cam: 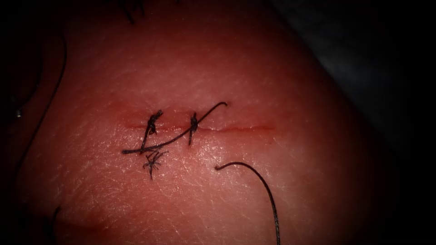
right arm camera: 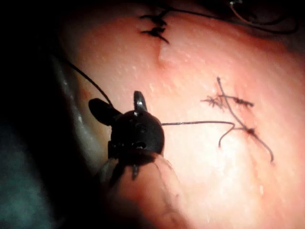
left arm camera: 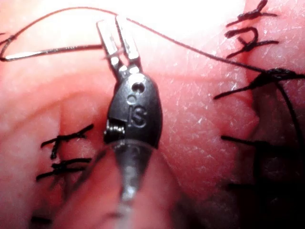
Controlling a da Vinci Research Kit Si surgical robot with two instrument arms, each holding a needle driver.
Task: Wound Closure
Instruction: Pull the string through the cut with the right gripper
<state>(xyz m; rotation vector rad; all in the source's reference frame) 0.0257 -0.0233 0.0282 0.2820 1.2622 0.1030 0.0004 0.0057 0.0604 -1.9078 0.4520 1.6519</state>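
on the bench, the tissue [cam: 236,72] lies with its cut [cam: 245,129] running left to right in the endoscope view, two dark knotted stitches [cam: 154,121] crossing its left half and a frayed cut end of thread [cam: 153,162] just below them. a loose strand of thread [cam: 261,181] curls across the tissue below the cut, toward the right. in the left wrist view, the left tool [left arm camera: 117,33] hovers over the tissue with its jaws slightly apart at the tips, a dark thread [left arm camera: 190,47] passing at the jaw tips; whether they grip it cannot be told. in the right wrist view, the right tool [right arm camera: 119,106] has its jaws spread wide, holding nothing. the needle cannot be made out.
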